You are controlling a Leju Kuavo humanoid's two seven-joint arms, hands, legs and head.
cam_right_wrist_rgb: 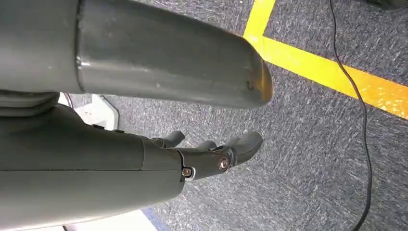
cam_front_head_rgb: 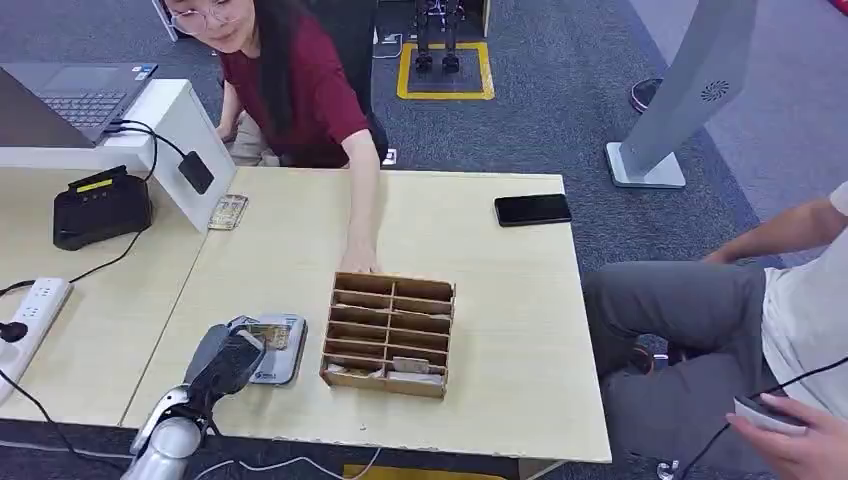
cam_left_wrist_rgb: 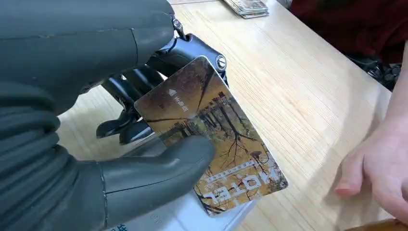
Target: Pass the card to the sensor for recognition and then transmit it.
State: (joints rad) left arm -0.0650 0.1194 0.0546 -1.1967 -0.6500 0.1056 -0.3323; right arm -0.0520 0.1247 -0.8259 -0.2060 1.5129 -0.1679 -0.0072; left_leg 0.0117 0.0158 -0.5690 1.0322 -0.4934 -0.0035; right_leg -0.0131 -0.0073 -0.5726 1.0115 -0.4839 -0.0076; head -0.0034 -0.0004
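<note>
From the head view, a pale wooden counter (cam_front_head_rgb: 480, 250) fills the middle of the scene. The left robot hand (cam_front_head_rgb: 228, 365) reaches in from the lower left and sits over a small grey sensor (cam_front_head_rgb: 275, 347) near the counter's front edge. Just beside the sensor, to its right, stands a wooden organiser box (cam_front_head_rgb: 390, 333) divided into slots, with a few cards lying in its front compartments. A person in a dark red top (cam_front_head_rgb: 300, 85) leans over the far edge, one hand (cam_front_head_rgb: 358, 262) touching the back rim of the box. A black phone (cam_front_head_rgb: 532, 209) lies near the far right corner. A small stack of cards (cam_front_head_rgb: 228, 211) rests at the far left of the counter, beside a black terminal (cam_front_head_rgb: 100, 206) on the neighbouring surface. A second person in grey trousers (cam_front_head_rgb: 690, 330) sits to the right.

In the left wrist view, the left robot hand pinches a hotel key card (cam_left_wrist_rgb: 216, 134) between its thick grey thumb (cam_left_wrist_rgb: 163, 166) and the darker fingers (cam_left_wrist_rgb: 192, 53) behind it. The card shows an autumn tree scene and the word HOTEL, and it is held just above the pale sensor surface. The person's hand rests on the counter nearby.

In the right wrist view, the right robot hand (cam_right_wrist_rgb: 211, 154) hangs above grey carpet (cam_right_wrist_rgb: 308, 159) with a yellow line (cam_right_wrist_rgb: 337, 72), fingers loosely curled and holding nothing.
</note>
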